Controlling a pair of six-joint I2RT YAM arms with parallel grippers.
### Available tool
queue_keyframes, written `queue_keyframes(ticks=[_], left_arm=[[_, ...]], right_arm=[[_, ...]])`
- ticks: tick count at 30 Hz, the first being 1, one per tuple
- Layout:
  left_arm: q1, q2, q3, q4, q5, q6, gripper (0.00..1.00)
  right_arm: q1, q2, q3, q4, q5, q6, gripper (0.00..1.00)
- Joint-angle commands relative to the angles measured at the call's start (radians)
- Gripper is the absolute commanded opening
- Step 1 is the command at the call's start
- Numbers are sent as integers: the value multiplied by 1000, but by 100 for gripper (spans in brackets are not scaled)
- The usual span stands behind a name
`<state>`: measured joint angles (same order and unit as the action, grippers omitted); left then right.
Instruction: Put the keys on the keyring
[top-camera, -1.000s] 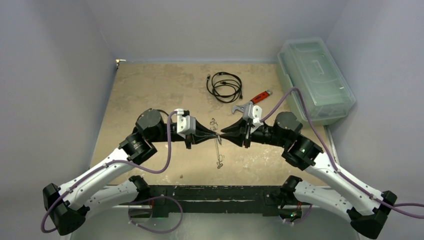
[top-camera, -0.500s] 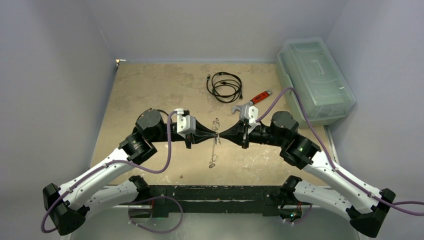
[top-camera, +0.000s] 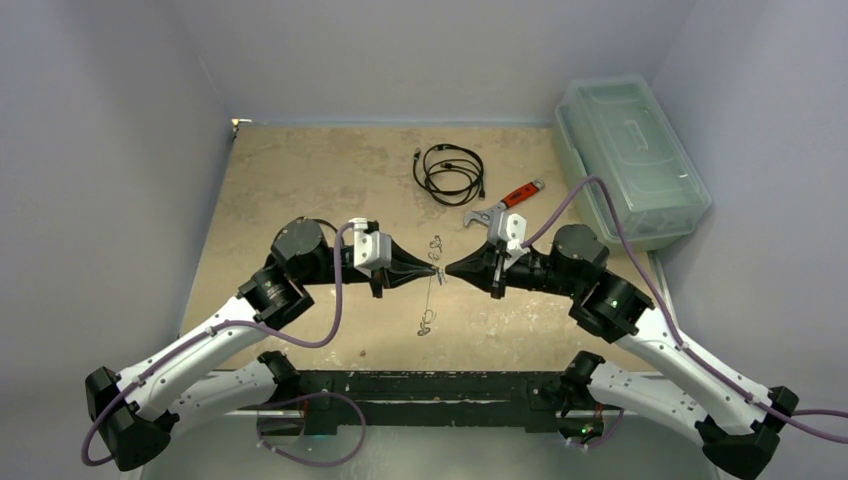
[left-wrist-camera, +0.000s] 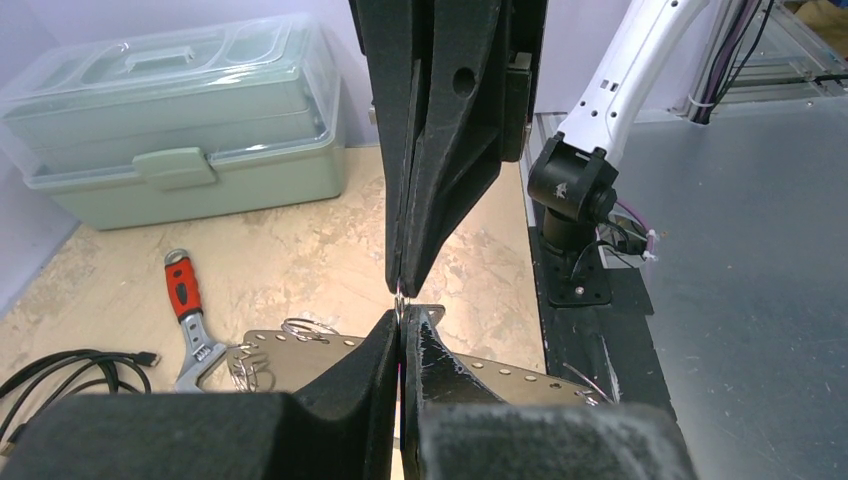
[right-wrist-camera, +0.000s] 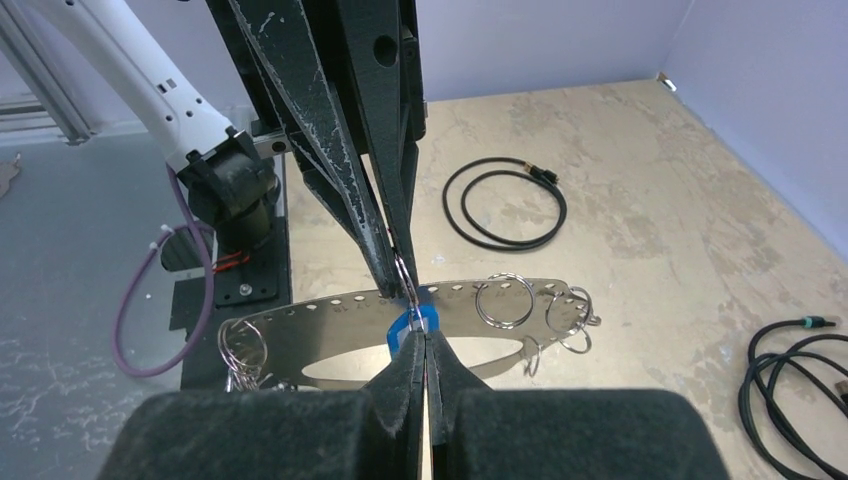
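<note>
Tools tip to tip, both closed: right tool (right-wrist-camera: 421, 337) near blue key (right-wrist-camera: 401, 326), left tool (left-wrist-camera: 400, 318) on keyring (right-wrist-camera: 300, 335).

wrench (top-camera: 503, 204) near right pincer (top-camera: 448, 270), cable (top-camera: 452, 168) seemingly farther

A robotics lab is shown. A stone-patterned desk (top-camera: 300, 180) is boxed in by plain pale walls (top-camera: 110, 150). A cabled left arm (top-camera: 200, 340) and right arm (top-camera: 680, 350) are bolted to a black rail (top-camera: 420, 385). A clear toolbox (top-camera: 630, 150), a wrench (top-camera: 505, 202) and a coiled cable (top-camera: 447, 169) are laid out.
</note>
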<state>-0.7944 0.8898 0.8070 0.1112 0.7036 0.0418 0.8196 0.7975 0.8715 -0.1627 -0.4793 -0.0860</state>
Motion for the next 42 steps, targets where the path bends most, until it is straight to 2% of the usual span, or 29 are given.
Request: queue_keyframes(ticks=[1,14,18,20,22,37,42], left_arm=[[-4,-17,14,38,6,7,0],[-5,-15,17,38,-2,7,0],[-5,-17,18,38,-5,7,0],[-4,-17,18,40,-4,6,0],[-5,-17,18,40,-4,6,0],[-4,-20,17,44,0,3,0],[-5,-18,17,46,4,-2,0]], right_arm=[[0,-29,59,-6,35,-18,0],[0,-31,40,-9,31,-16,1],[0,-28,37,-18,30,-11,30],[1,-29,36,-18,29,-9,39],[0,-30,36,-15,28,-9,43],[1,14,40,49,-13,-3,46],[1,39,35,87,-39,5,39]])
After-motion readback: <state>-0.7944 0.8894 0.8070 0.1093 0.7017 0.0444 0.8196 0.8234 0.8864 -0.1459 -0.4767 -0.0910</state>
